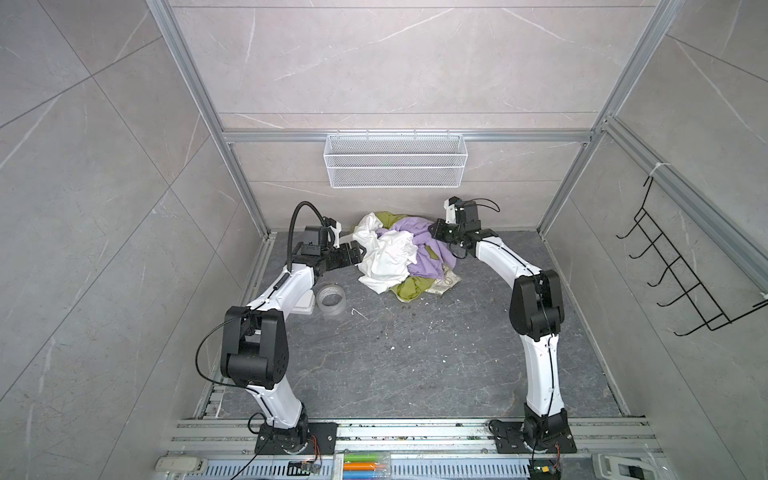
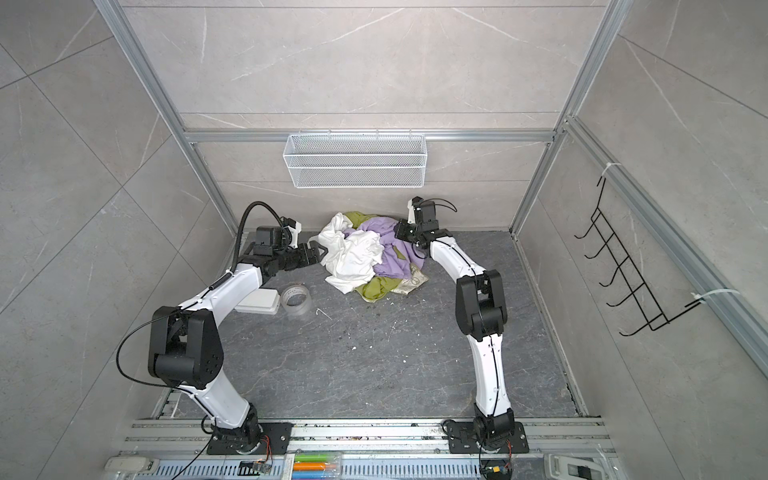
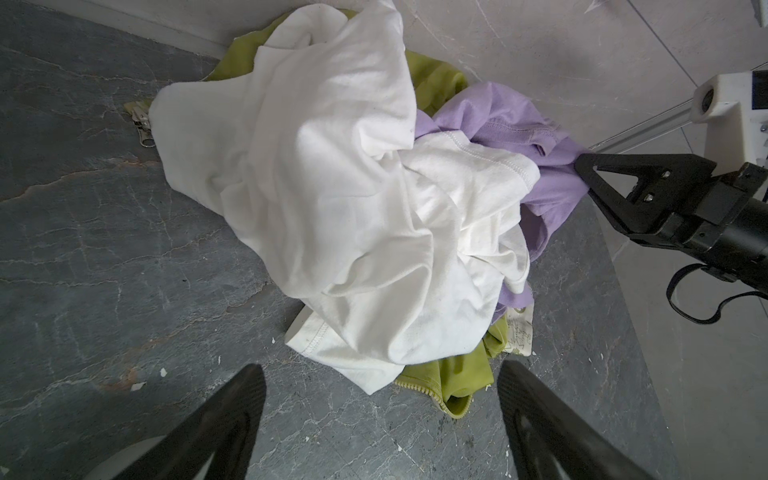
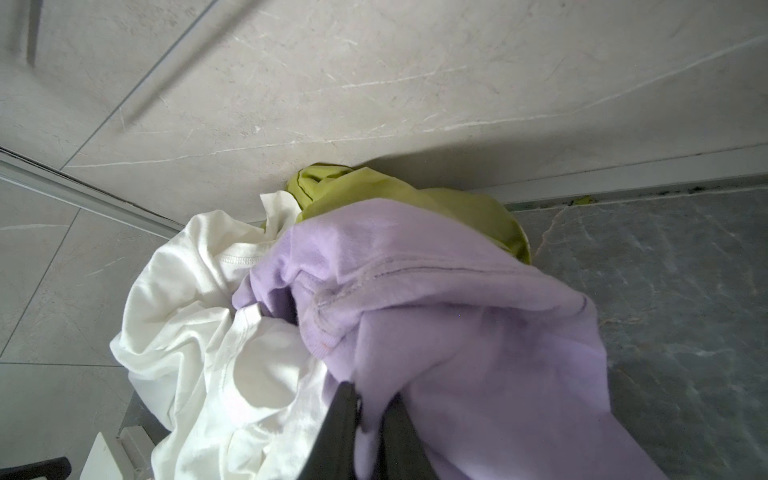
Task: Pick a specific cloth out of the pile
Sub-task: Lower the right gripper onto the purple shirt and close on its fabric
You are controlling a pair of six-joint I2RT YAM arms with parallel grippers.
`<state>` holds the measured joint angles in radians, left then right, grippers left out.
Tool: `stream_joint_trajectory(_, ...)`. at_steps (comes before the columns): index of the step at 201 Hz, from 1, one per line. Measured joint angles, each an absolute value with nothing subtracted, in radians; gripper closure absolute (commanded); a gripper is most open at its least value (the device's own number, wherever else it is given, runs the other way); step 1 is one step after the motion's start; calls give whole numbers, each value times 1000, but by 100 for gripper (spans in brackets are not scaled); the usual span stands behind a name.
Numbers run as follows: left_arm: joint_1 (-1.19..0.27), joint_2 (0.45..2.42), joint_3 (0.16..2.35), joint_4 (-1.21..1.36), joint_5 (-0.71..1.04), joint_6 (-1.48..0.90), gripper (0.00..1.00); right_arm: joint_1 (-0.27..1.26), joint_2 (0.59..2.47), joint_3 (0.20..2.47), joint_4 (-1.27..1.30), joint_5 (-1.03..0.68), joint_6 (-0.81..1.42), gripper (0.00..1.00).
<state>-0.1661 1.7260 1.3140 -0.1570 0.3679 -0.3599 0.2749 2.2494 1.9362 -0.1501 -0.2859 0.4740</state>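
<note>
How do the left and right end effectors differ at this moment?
The left end effector is open, gripping nothing; the right end effector is shut on the lavender cloth. The left faces the white cloth; the right is across the pile. Both are black, two-fingered.

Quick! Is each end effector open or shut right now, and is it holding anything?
Left end effector: open, holding nothing.
Right end effector: shut on the lavender cloth.
</note>
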Motion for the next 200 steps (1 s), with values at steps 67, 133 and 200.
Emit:
stream_joint_trajectory(67, -169, 1721, 1313, -157, 368, -360, 10, 288, 2183, 1846, -54, -289, 450, 84)
stream_joint_trajectory(133, -170, 1691, 1297, -157, 364, -360, 10, 299, 2124, 1781, 22, -292, 436, 84)
stream_joint_trajectory(200, -170, 1686, 1277, -157, 346, -360, 10, 314, 2089, 1764, 15, -225, 413, 70)
